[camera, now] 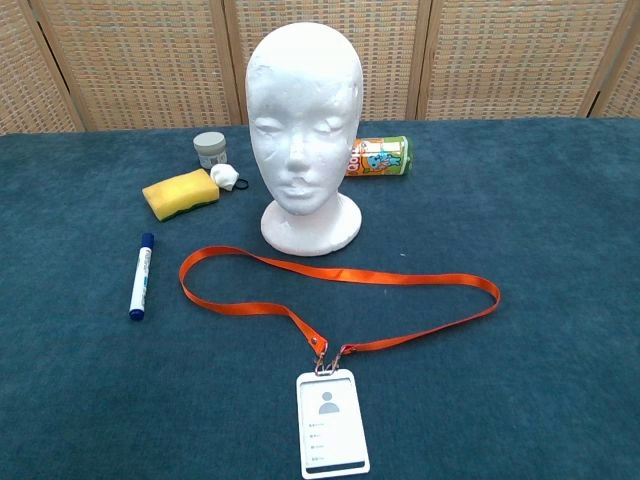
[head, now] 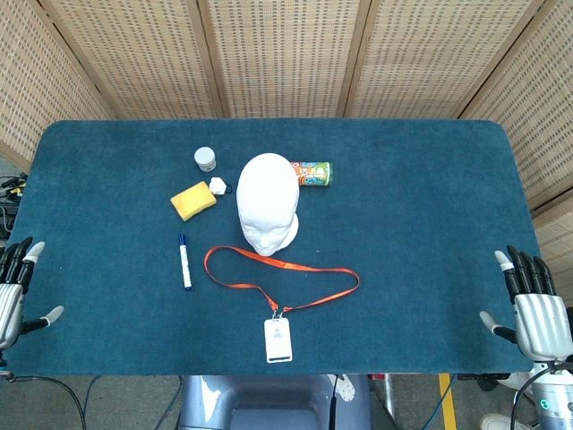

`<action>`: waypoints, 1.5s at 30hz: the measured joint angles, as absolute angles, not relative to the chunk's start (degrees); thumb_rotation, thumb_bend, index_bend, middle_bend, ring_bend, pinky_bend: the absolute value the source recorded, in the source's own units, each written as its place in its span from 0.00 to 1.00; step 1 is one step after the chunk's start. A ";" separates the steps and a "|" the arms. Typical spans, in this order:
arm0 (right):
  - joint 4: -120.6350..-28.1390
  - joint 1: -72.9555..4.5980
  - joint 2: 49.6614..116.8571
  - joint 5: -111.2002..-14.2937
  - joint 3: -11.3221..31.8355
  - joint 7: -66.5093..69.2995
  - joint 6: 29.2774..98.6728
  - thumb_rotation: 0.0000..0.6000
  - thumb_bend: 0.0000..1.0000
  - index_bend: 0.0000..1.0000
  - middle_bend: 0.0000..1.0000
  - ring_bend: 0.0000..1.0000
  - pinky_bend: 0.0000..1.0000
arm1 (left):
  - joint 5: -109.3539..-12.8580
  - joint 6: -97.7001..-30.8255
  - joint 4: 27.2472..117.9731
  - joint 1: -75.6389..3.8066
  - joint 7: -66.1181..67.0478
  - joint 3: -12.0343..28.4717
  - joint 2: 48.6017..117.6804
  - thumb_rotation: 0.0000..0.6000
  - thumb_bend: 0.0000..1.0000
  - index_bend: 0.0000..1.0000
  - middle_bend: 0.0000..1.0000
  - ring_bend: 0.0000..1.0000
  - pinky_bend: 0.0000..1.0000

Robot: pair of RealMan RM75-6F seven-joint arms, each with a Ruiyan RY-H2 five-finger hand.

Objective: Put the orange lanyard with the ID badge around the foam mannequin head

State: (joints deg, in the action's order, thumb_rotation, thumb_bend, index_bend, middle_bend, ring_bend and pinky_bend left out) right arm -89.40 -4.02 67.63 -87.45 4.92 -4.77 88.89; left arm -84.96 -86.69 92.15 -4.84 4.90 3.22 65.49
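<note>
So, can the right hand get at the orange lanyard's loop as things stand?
Probably yes. The right hand hovers open above the table edge, and only bare blue cloth lies between it and the orange lanyard. The foam head stands behind the strap, not in the path.

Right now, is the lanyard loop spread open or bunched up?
Spread open: the orange lanyard lies flat in a wide loop before the mannequin head.

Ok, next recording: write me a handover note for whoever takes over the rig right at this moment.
Left hand: open, at the table's left edge, holding nothing.
Right hand: open, at the right edge, empty.
Orange fabric lanyard lies flat in a loop on the blue table, in front of the white foam mannequin head, which stands upright. White ID badge is clipped on, nearest the robot.
Done: nothing.
Left: lift the lanyard and loop it over the head.
</note>
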 measured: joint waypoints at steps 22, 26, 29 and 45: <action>-90.24 -14.00 69.79 -84.53 6.98 8.01 71.93 1.00 0.02 0.26 0.00 0.00 0.00 | -84.85 -86.33 91.02 -5.46 7.00 3.61 67.47 1.00 0.00 0.00 0.00 0.00 0.00; -89.60 -18.14 72.14 -79.00 9.12 5.92 65.31 1.00 0.09 0.30 0.00 0.00 0.00 | -83.97 -86.02 90.82 -5.58 7.44 3.94 67.74 1.00 0.00 0.00 0.00 0.00 0.00; -89.22 -21.43 74.36 -73.17 10.64 2.04 59.99 1.00 0.17 0.35 0.00 0.00 0.00 | -82.68 -85.06 90.41 -5.85 7.39 4.33 67.86 1.00 0.00 0.00 0.00 0.00 0.00; -87.08 -33.05 88.64 -51.25 14.11 -21.38 56.54 1.00 0.25 0.37 0.00 0.00 0.00 | -80.37 -82.63 89.34 -6.96 7.35 5.02 68.30 1.00 0.00 0.00 0.00 0.00 0.00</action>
